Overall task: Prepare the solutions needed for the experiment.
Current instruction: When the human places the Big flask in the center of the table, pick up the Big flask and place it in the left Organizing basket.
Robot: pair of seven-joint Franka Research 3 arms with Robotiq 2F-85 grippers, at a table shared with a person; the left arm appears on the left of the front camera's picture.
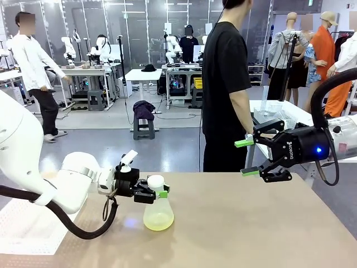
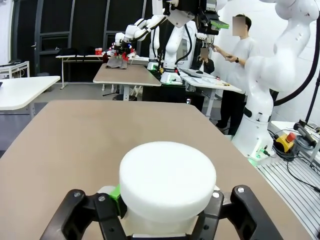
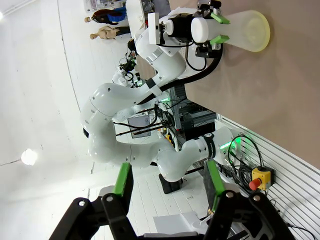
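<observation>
The conical flask (image 1: pixel 158 211) stood on the brown table (image 1: pixel 251 223), left of its middle and well in from every edge, with bare tabletop open to the right of it and toward the far edge. A little pale yellow-green solution (image 1: pixel 158 223) lay in the flask's wide base. The left gripper (image 1: pixel 158 194) reached in sideways from the flask's left and was closed on the flask's neck just under its white round cap (image 1: pixel 155 180); in the left wrist view the cap (image 2: pixel 167 182) sat between the black fingers (image 2: pixel 102 212), with open table stretching beyond it.

The right gripper (image 1: pixel 248 158) hung in the air up and to the right of the flask, well apart from it, near the table's far right edge. Its green-padded jaws stood apart, with nothing between them. In the right wrist view the flask (image 3: pixel 245 30) showed far off, not between its pads.

Beyond the flask, a person in a black shirt (image 1: pixel 226 84) stood at the far edge. Behind lay a large workshop with other benches.
</observation>
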